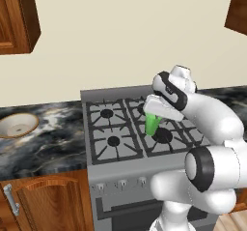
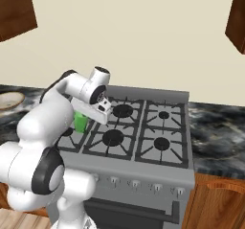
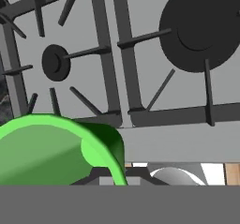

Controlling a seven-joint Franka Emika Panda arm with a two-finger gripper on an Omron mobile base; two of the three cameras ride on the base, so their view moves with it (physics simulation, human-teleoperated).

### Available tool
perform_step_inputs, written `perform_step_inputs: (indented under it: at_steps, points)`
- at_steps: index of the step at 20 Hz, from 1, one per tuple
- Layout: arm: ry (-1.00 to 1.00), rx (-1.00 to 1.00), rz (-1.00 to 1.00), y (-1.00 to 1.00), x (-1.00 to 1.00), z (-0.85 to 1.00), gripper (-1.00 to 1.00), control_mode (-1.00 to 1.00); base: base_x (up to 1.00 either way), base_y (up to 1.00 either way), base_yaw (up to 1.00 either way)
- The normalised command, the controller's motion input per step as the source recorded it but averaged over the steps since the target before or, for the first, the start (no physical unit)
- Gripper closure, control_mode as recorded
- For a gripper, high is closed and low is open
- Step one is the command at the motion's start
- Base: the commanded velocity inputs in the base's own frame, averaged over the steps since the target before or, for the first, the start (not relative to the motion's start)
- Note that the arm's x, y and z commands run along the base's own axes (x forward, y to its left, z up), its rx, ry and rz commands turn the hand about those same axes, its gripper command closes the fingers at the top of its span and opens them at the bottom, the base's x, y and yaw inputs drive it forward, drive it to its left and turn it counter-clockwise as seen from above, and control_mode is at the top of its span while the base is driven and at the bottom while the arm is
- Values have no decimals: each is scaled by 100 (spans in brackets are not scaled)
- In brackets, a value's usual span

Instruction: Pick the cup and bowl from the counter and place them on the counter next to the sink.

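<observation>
My gripper (image 1: 154, 113) is shut on the small bright green cup (image 1: 151, 124), carrying it in the air above the grey gas stove. The right base view shows the cup (image 2: 80, 121) hanging under the hand over the stove's left burners. Seen from the hand, the cup (image 3: 51, 148) bulks large at the lower left, its open rim toward the camera. The tan-rimmed bowl (image 1: 18, 124) sits upright on the black marble counter (image 1: 48, 145) far to the left of the stove, and its edge, the bowl (image 2: 9, 100), shows at the left border. The sink is out of view.
The stove (image 1: 120, 133) has black grates and burners, with knobs along its front. Black counter (image 2: 215, 132) continues to the stove's right. Brown wooden cabinets stand below and hang at the upper corners. My own white arm fills the foreground.
</observation>
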Motion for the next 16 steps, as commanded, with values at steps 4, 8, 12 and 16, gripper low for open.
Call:
perform_step_inputs:
  at_steps: [4, 8, 12, 16]
  points:
    - [3, -6, 1, -7, -37, 21, 100, -100, 0, 0, 0]
    - [-1, -3, 0, 0, -29, 0, 100, -100, 0, 0, 0]
    - [-13, 0, 6, 0, 0, -13, 100, -100, 0, 0, 0]
    - [-16, -6, 15, 0, 0, 0, 100, -100, 0, 0, 0]
